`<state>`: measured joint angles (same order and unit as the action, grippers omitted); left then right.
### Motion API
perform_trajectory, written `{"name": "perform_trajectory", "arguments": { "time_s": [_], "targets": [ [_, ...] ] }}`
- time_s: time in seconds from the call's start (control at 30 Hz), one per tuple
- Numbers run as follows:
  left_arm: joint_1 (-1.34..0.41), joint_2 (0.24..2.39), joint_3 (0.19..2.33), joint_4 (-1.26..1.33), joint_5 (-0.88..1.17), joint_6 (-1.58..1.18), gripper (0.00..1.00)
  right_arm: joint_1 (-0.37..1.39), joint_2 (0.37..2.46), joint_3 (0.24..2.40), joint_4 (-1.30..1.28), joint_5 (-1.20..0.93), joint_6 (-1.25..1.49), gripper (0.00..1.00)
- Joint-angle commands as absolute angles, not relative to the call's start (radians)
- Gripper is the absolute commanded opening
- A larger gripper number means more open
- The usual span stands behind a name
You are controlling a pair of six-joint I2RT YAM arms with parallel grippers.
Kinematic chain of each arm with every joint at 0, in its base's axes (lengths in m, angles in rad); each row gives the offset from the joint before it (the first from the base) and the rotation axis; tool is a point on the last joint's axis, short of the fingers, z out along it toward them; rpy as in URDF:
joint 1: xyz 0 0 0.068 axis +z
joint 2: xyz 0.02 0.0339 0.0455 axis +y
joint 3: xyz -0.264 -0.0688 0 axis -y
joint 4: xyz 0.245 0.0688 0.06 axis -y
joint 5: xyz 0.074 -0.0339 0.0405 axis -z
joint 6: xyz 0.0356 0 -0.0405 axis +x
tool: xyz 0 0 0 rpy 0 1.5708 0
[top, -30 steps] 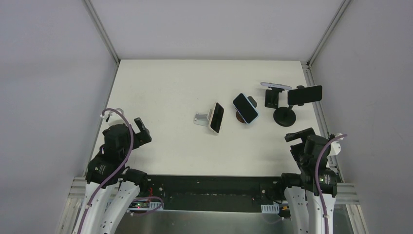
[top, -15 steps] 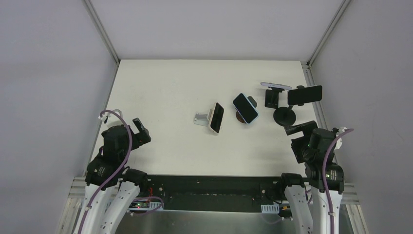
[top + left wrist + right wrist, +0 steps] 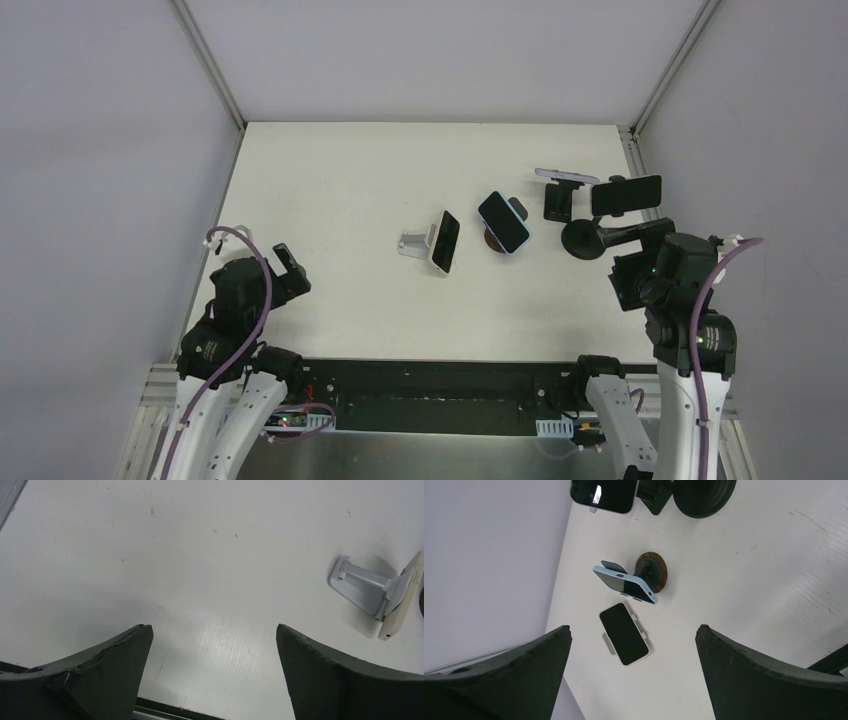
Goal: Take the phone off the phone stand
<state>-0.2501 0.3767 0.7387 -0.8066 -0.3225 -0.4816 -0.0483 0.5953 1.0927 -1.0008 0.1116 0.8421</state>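
Two sets of jaws are wide open and hold nothing. Our right jaws hang just beside the black round-foot stand (image 3: pixel 582 238). The black phone (image 3: pixel 625 194) on it sits just past them, farther back on the white counter (image 3: pixel 340 180), with its long side running left to right. Our left jaws are well apart from it, so the right jaws are nearer.

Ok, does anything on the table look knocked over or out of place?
Nothing stands out. The cream phone, blue-cased phone, far phone and rightmost phone each sit propped up; none has fallen.
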Motion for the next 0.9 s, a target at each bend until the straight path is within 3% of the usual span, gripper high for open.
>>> {"name": "perform_trajectory", "arguments": {
  "time_s": [0.0, 0.23, 0.5, 0.87],
  "targets": [
    [-0.258, 0.385, 0.737, -0.801, -0.332, -0.502, 1.00, -0.056, 0.687, 1.223, -1.028, 0.127, 0.872, 0.99],
    [-0.253, 0.386, 0.737, -0.799, -0.322, -0.503, 1.00, -0.166, 0.891, 1.428, -1.075, 0.080, 0.827, 0.99],
    [-0.244, 0.419, 0.744, -0.798, -0.281, -0.500, 1.00, -0.511, 1.123, 1.442, -0.969, -0.280, 0.851, 0.99],
    [-0.221, 0.443, 0.755, -0.798, -0.243, -0.486, 1.00, -0.560, 1.256, 1.390, -0.742, -0.272, 0.735, 0.99]
  ]
}}
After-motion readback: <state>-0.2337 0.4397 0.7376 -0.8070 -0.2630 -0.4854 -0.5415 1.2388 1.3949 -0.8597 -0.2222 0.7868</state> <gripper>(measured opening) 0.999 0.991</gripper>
